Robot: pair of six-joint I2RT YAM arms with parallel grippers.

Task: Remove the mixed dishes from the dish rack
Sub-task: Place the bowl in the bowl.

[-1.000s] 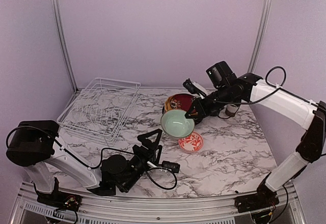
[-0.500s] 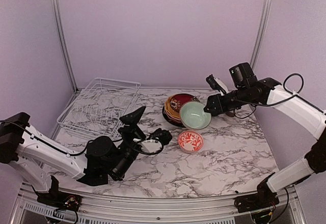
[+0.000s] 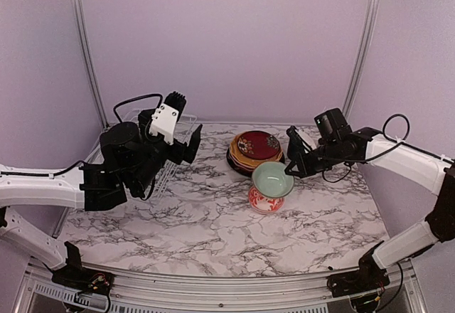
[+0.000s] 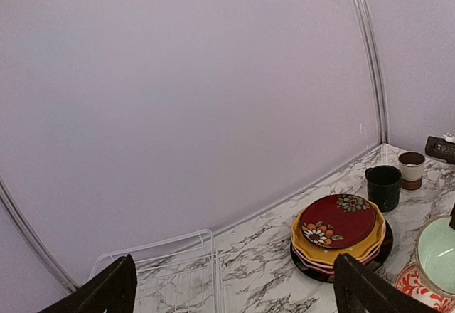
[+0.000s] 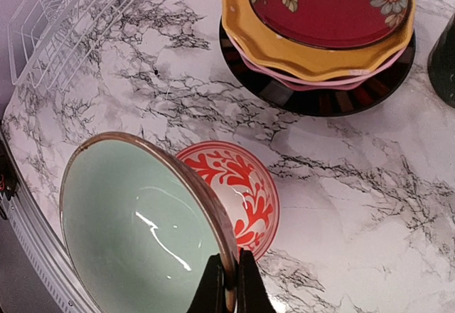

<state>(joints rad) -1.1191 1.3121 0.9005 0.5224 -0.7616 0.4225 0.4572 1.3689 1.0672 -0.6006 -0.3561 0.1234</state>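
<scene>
The right arm reaches in from the right side of the table (image 3: pixel 213 235), its white forearm running leftward and its wrist dipping. The right gripper (image 5: pixel 229 276) points down, and its two fingers are clenched on the rim of the pale green bowl (image 5: pixel 135 227), one inside and one outside. The bowl hangs tilted from that grip, just in front of the fingers. Its lower side overlaps a small red-and-white patterned bowl (image 5: pixel 238 193) directly beneath. Whether the two bowls touch cannot be made out. Beyond the gripper is a stack of plates (image 3: pixel 254 151) with the dark red floral plate (image 5: pixel 327 3) on top. Under it are a scalloped orange-yellow plate, a thin pink edge and a black plate at the bottom. The left arm is raised, its forearm climbing from the left edge to a wrist held high above the table. The left gripper (image 3: pixel 190 144) faces the back wall with its jaws spread wide and nothing between them. The dish rack (image 4: pixel 185 270) lies below and just ahead of it. From overhead, that arm covers most of the rack, leaving only a few wires showing. The left wrist camera catches just its far corner, so what the rack holds cannot be told. Far off to the open gripper's right stand a dark mug (image 4: pixel 384 187) and a small pale cup (image 4: pixel 411 169). The right wrist view cuts the mug off at the frame edge.
</scene>
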